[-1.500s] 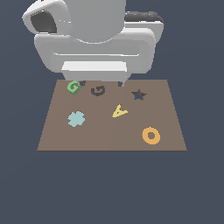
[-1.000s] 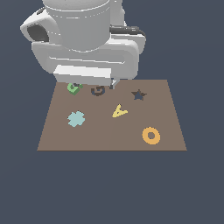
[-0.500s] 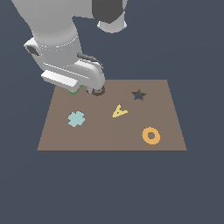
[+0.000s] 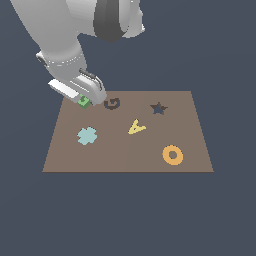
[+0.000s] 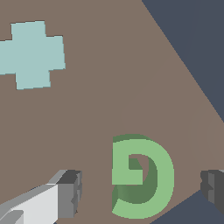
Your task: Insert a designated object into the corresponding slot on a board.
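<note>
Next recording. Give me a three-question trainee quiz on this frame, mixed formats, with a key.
1. True or false: the green G piece already sits in the G-shaped slot.
2. Multiple choice: in the wrist view, the gripper fingers are A) clamped on the G, B) spread either side of it with gaps, C) over the pale blue cross.
3. Which shape lies nearest the star cut-out on the board?

Key: 1 false; 2 B; 3 the yellow A.
</note>
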Controlling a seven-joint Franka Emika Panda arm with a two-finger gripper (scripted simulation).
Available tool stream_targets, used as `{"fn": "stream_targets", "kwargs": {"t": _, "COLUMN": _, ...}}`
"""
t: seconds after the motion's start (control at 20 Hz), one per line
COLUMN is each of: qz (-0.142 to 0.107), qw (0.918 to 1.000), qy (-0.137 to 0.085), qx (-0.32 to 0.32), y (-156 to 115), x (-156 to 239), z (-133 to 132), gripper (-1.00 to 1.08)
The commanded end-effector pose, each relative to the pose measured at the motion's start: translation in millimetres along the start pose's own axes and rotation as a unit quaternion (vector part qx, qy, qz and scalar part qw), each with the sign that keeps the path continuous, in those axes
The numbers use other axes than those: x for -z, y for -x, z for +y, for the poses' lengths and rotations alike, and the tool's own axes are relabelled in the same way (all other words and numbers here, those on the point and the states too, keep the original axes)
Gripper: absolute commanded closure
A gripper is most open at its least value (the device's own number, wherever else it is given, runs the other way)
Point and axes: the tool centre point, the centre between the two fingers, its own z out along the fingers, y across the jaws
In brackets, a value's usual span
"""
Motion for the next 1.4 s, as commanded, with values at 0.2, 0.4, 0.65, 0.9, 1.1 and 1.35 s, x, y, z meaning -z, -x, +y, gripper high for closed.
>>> {"fn": "stream_targets", "kwargs": {"t": 0.2, "qz": -0.001, "qw": 1.0, "qy": 0.0, "qx": -0.007, "y": 2, "x": -4, "z": 4, "gripper": -0.92}}
{"fn": "stream_targets", "kwargs": {"t": 0.4, "qz": -0.001, "qw": 1.0, "qy": 0.0, "qx": -0.007, "y": 2, "x": -10, "z": 3, "gripper": -0.92}}
{"fn": "stream_targets", "kwargs": {"t": 0.65, "qz": -0.001, "qw": 1.0, "qy": -0.001, "qx": -0.008, "y": 3, "x": -23, "z": 3, "gripper": -0.92}}
{"fn": "stream_targets", "kwargs": {"t": 0.9, "qz": -0.001, "qw": 1.0, "qy": -0.001, "qx": -0.008, "y": 3, "x": -24, "z": 3, "gripper": 1.08}}
{"fn": "stream_targets", "kwargs": {"t": 1.1, "qz": -0.001, "qw": 1.0, "qy": -0.001, "qx": -0.008, "y": 3, "x": -24, "z": 3, "gripper": 1.08}}
{"fn": "stream_targets", "kwargs": {"t": 1.35, "qz": -0.001, "qw": 1.0, "qy": -0.001, "qx": -0.008, "y": 3, "x": -24, "z": 3, "gripper": 1.08}}
